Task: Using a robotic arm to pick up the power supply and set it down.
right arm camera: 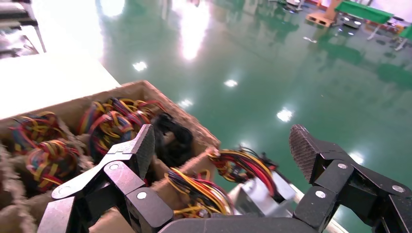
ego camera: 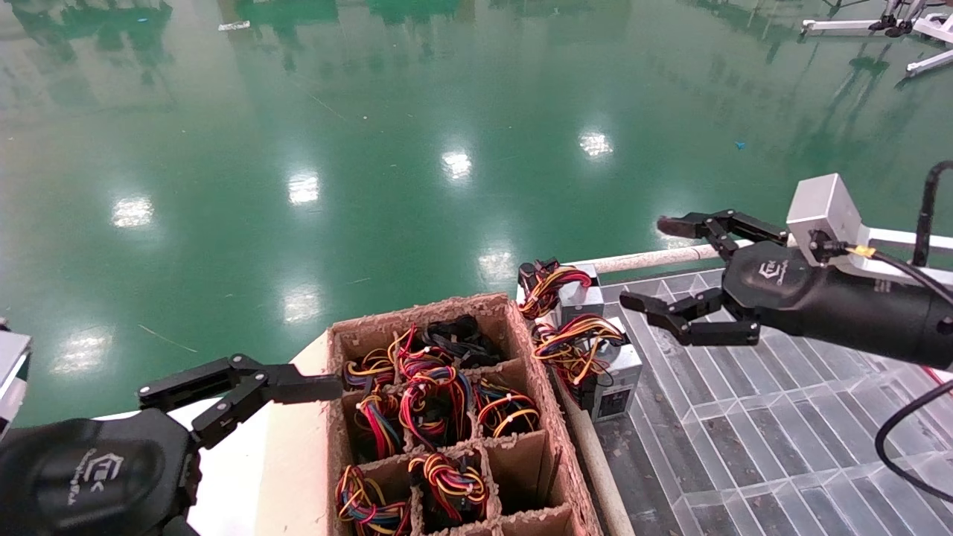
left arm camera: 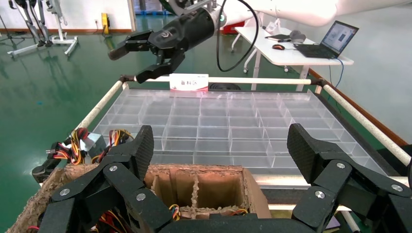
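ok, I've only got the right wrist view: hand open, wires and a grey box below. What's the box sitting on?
Observer: Head view shows the power supply on a clear gridded tray, right beside the cardboard carton.
Operator: Just one box there?
Observer: Two. A second grey box with a tied wire loop sits just beyond it.
Operator: Where's the left hand?
Observer: Left hand is open at the carton's left rim, holding nothing. Your right hand hangs open, to the right of both boxes.
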